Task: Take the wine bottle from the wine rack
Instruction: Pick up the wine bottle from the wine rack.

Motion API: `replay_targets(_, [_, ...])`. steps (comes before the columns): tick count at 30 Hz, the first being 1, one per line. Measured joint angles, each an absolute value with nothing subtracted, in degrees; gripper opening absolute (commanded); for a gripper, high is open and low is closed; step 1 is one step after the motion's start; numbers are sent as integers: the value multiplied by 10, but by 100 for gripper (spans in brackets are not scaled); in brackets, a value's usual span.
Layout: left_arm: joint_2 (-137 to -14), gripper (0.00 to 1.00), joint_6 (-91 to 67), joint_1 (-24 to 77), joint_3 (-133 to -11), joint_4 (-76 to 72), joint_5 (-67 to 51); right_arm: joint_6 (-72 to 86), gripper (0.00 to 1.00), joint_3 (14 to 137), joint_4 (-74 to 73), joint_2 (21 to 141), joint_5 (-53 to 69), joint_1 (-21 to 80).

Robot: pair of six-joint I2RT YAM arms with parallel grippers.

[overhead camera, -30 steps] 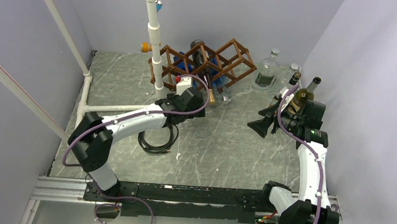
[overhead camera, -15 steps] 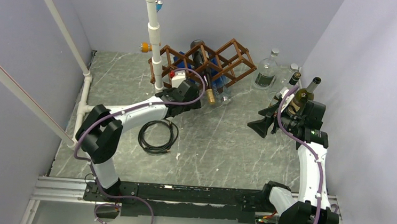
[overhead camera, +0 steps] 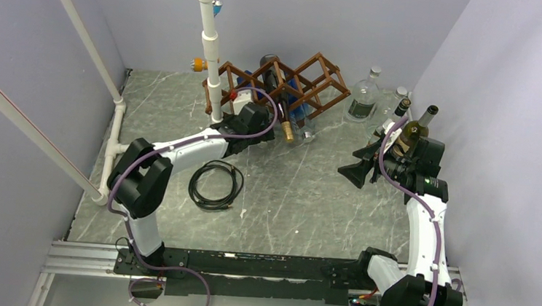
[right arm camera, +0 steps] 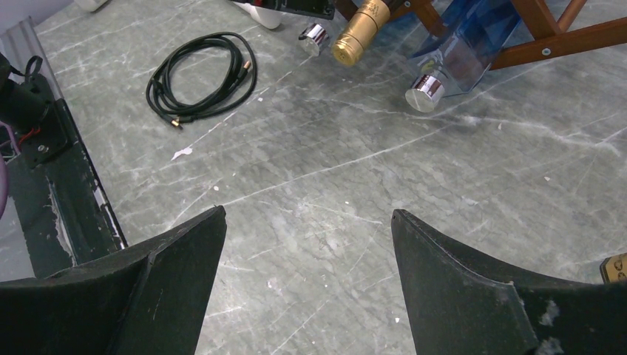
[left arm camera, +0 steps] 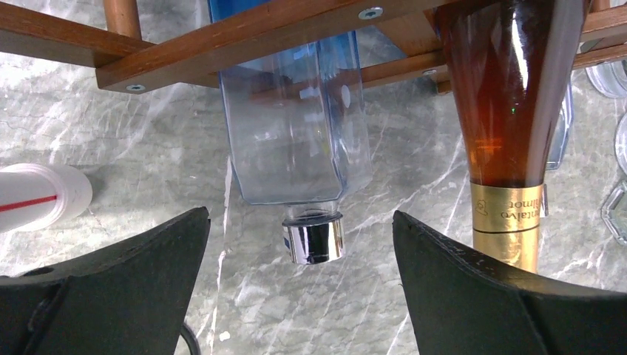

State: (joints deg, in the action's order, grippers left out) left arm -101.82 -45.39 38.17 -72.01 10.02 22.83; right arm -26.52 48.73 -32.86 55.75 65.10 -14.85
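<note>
The dark brown wooden wine rack (overhead camera: 310, 79) stands at the back of the table, with several bottles lying in its cells. In the left wrist view an amber wine bottle (left arm camera: 503, 111) with a gold foil neck sticks out under the rack bars (left arm camera: 244, 33). A clear blue bottle (left arm camera: 296, 126) with a chrome cap (left arm camera: 313, 238) lies beside it on the left. My left gripper (left arm camera: 299, 214) is open and empty, with the chrome cap centred just beyond its fingertips. It shows at the rack front in the top view (overhead camera: 260, 117). My right gripper (overhead camera: 356, 165) is open and empty over bare table (right arm camera: 307, 214).
A white PVC pipe post (overhead camera: 210, 53) stands just left of the rack. A coiled black cable (overhead camera: 214, 185) lies on the table near the left arm. Several upright bottles (overhead camera: 364, 98) stand at the back right, close behind the right arm.
My left arm has stretched further toward the rack, bringing its open gripper up to the bottle necks. The right arm has not moved.
</note>
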Motion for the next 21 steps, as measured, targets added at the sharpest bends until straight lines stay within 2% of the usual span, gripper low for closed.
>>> replay_targets(21, [-1065, 97, -470, 369, -716, 8, 260, -265, 85, 487, -328, 557, 651, -149])
